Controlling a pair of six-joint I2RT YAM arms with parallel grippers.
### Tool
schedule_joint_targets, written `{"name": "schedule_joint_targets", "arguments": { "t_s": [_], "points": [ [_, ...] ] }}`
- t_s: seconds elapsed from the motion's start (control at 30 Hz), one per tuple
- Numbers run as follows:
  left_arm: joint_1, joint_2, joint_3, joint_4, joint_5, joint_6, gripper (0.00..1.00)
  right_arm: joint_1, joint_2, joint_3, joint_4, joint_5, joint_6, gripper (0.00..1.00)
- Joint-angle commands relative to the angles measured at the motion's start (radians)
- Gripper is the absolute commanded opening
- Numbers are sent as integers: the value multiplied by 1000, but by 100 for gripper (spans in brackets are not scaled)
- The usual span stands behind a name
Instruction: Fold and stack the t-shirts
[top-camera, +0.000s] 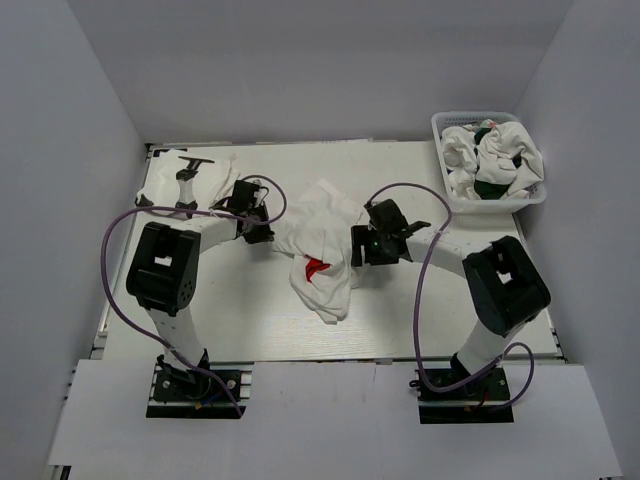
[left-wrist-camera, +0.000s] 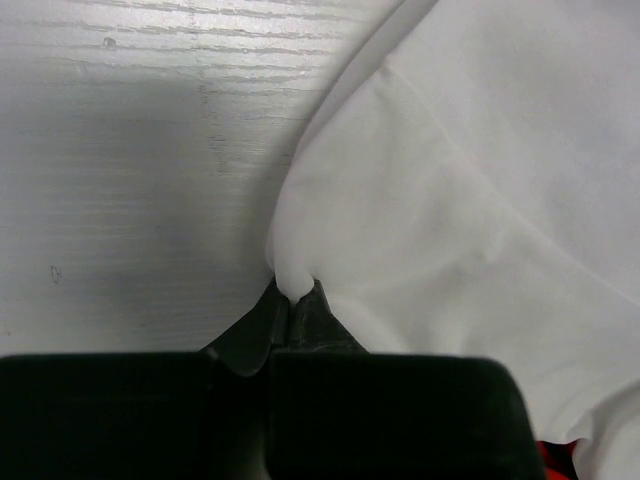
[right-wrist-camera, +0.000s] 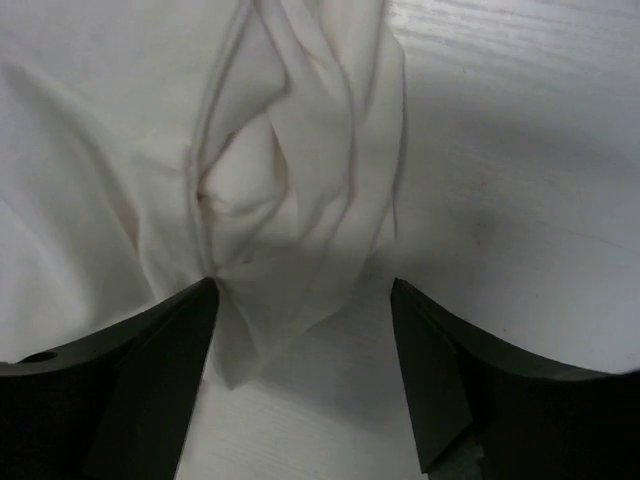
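A crumpled white t-shirt (top-camera: 322, 232) with a red print (top-camera: 316, 267) lies mid-table between the arms. My left gripper (top-camera: 264, 229) is at the shirt's left edge. In the left wrist view it (left-wrist-camera: 293, 296) is shut on a small pinch of the white cloth (left-wrist-camera: 450, 200), and a bit of the red print (left-wrist-camera: 556, 456) shows at the bottom right. My right gripper (top-camera: 358, 248) is at the shirt's right edge. In the right wrist view it (right-wrist-camera: 303, 290) is open, with a bunched flap of the shirt (right-wrist-camera: 290, 190) lying between the fingers, against the left one.
A white lattice basket (top-camera: 447, 190) at the back right holds more bunched white shirts (top-camera: 490, 155) with dark green print. White cloth (top-camera: 160, 185) lies at the back left under small black parts (top-camera: 187, 180). Walls enclose the table on three sides.
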Motion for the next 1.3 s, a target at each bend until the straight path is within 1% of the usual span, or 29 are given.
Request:
{"name": "schedule_joint_targets", "arguments": {
  "t_s": [0.0,0.03,0.1,0.13,0.23,0.33,0.37,0.4,0.43,0.5,0.53,0.57,0.63,0.67,0.7,0.77,0.8,0.83,0.87,0.9,0.93,1.0,1.07,1.1,1.13,1.17,1.2,1.23,1.27],
  "points": [
    [-7,-41,-5,-15,-15,3,0,18,34,54,42,112,14,72],
    [-7,-68,-5,-1,-24,3,0,25,38,55,49,117,15,53],
    [-7,-97,-17,8,-33,3,0,33,44,54,82,133,26,23],
    [-7,-131,-29,8,-47,3,0,33,32,49,81,140,32,0],
    [-7,-188,-55,22,-75,3,0,41,-28,20,115,204,26,0],
    [-7,-275,-75,22,-115,3,0,42,-124,3,128,365,17,0],
    [-7,-300,-75,22,-127,3,0,42,-141,-3,131,400,14,0],
    [-7,-355,-84,22,-138,3,0,44,-204,-5,137,428,3,0],
    [-7,-386,-85,12,-161,3,0,42,-225,-8,138,539,-11,0],
    [-7,-445,-85,-1,-194,13,0,62,-290,0,136,636,-64,0],
    [-7,-508,-85,-13,-204,13,0,64,-296,4,134,814,-75,0],
    [-7,-542,-95,-13,-204,13,0,70,-314,11,127,875,-87,0],
    [-7,-605,-95,-24,-242,13,0,81,-330,50,110,1102,-135,0],
    [-7,-666,-95,-34,-256,22,0,81,-339,63,108,1173,-144,0],
    [-7,-695,-85,-51,-291,22,0,82,-344,87,142,1204,-182,0],
    [-7,-746,-52,-77,-329,43,0,78,-393,87,217,1264,-331,0],
    [-7,-787,-17,-88,-369,43,0,79,-410,74,406,1266,-369,0],
    [-7,-803,4,-100,-394,60,0,76,-463,51,486,1266,-599,0],
    [-7,-817,30,-120,-427,60,0,78,-483,43,642,1263,-664,0],
    [-7,-832,84,-152,-482,60,0,75,-502,40,706,1263,-724,0],
    [-7,-860,113,-166,-497,60,0,76,-547,63,827,1253,-868,0],
    [-7,-889,200,-198,-529,71,0,78,-592,98,857,1266,-942,0],
    [-7,-938,254,-209,-529,82,0,85,-673,178,830,1253,-989,0],
    [-7,-958,298,-209,-509,82,0,84,-693,231,785,1214,-939,0],
    [-7,-976,319,-209,-491,94,0,87,-715,263,559,1195,-898,0],
    [2,-996,339,-209,-463,103,0,84,-774,340,456,1160,-788,0],
    [2,-1034,372,-220,-404,103,0,82,-795,407,323,1049,-687,0],
    [11,-1053,388,-220,-368,112,0,84,-814,428,287,1010,-662,0],
    [11,-1070,426,-231,-321,112,0,81,-871,496,215,973,-599,0]
  ]
}}
